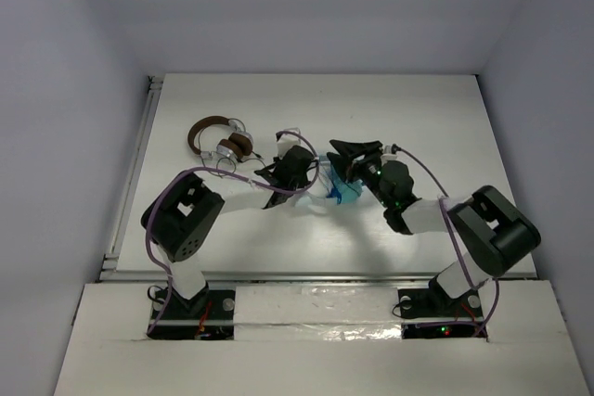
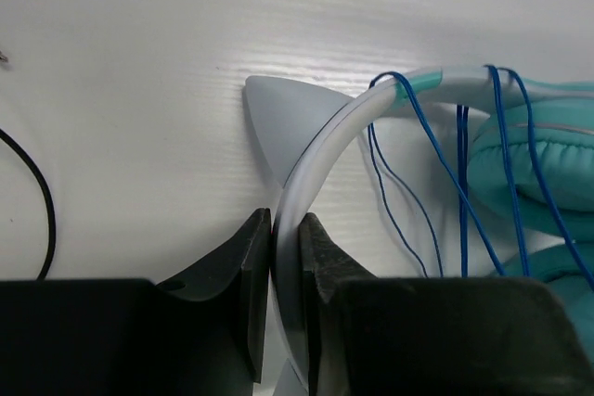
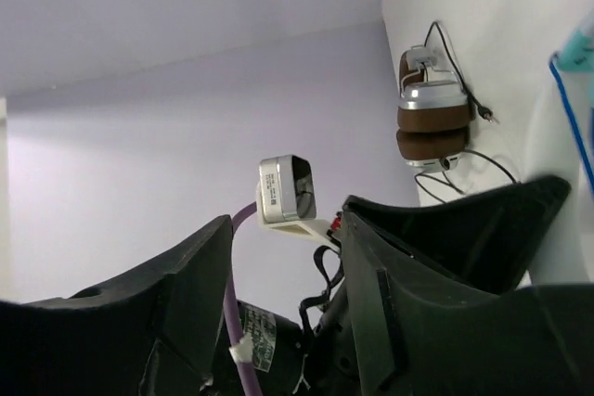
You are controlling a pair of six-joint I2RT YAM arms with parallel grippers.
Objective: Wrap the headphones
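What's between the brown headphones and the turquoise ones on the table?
The left arm reaches into that gap, seen in the top view, its jaws shut on the turquoise headphones' white headband.

Item count. My one table point(image 1: 445, 118) carries two sets of headphones: one teal headphones point(image 2: 538, 159) with one blue cable point(image 2: 462, 192), and one brown headphones point(image 1: 237, 146) with one black cable point(image 2: 51, 215). I have two tools: one left tool point(image 2: 285, 229), one right tool point(image 3: 288, 229).
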